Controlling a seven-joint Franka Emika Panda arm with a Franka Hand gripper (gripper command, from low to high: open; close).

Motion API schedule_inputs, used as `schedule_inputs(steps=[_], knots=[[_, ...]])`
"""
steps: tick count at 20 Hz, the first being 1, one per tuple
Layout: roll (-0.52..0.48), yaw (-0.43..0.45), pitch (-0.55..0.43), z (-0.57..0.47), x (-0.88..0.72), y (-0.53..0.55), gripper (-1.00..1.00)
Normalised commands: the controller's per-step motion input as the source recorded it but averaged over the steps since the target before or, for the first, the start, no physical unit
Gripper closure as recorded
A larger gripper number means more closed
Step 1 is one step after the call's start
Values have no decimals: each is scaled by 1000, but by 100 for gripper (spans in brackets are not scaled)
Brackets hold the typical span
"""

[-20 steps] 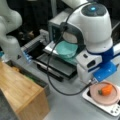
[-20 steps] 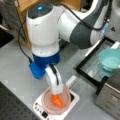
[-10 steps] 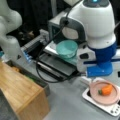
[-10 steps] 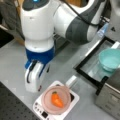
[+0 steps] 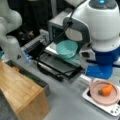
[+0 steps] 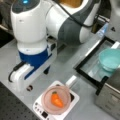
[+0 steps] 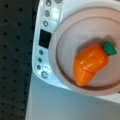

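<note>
the carrot (image 7: pixel 91 63) lies free in the pink plate (image 7: pixel 62 37) on the white scale (image 6: pixel 40 105), leaf toward 2 o'clock. the fingers are wide open. seemingly a hover above; next calls for a straight descent.

A small orange carrot (image 7: pixel 91 63) with a green top lies on its side in a pink plate (image 7: pixel 65 82). The plate sits on a white scale (image 7: pixel 47 57) with little round buttons. In both front views the carrot (image 5: pixel 107 90) (image 6: pixel 57 99) lies near the middle of the plate (image 5: pixel 96 98) (image 6: pixel 46 100), with nothing touching it.
</note>
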Motion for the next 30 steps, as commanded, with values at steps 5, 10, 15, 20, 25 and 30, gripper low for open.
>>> schedule_inputs(steps=[5, 10, 15, 20, 25, 30], knots=[[-140, -313, 406, 152, 596, 70, -100], [-115, -192, 358, 51, 422, 288, -100], [-106, -153, 318, -27, 310, 392, -100], [-88, -137, 215, -120, 199, 299, -100], [-89, -84, 97, -175, 152, 14, -100], [-79, -65, 40, -265, 79, -160, -100]])
